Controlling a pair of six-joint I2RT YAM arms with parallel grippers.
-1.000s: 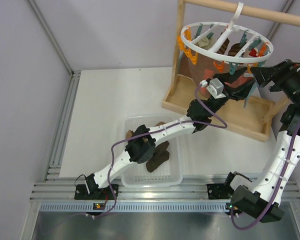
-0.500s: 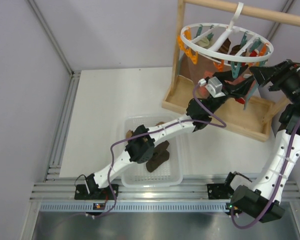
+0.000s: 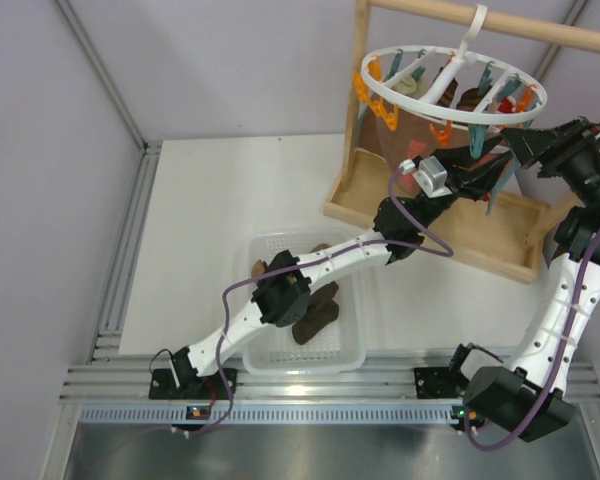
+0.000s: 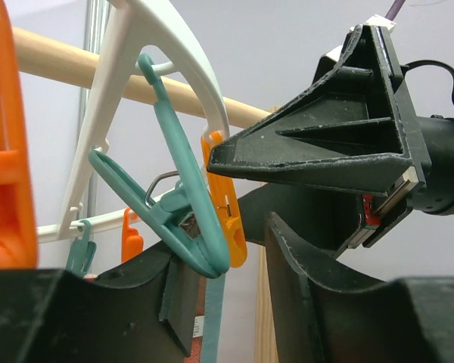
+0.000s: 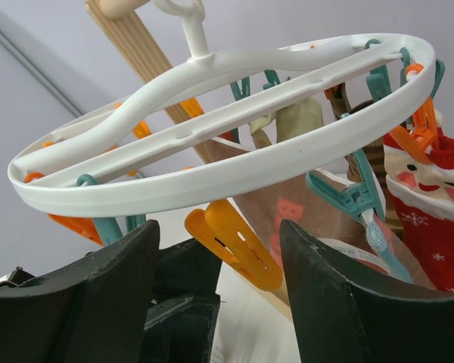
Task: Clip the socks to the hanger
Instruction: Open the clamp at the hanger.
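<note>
Jaws of the left gripper [image 4: 223, 253], risen to the white round plastic hanger [image 5: 212, 178], narrow around a teal plastic peg [image 4: 208, 246]; the right gripper [image 5: 218, 242] gapes open; dark brown socks [image 3: 317, 315] lie unheld in the white plastic tray [image 3: 300, 366].

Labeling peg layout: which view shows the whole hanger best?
Top external: the full hanger shows, with ring, spokes and hook. Right wrist sees it from below, most of the rim. Left wrist catches only a white spoke and a few pegs.
</note>
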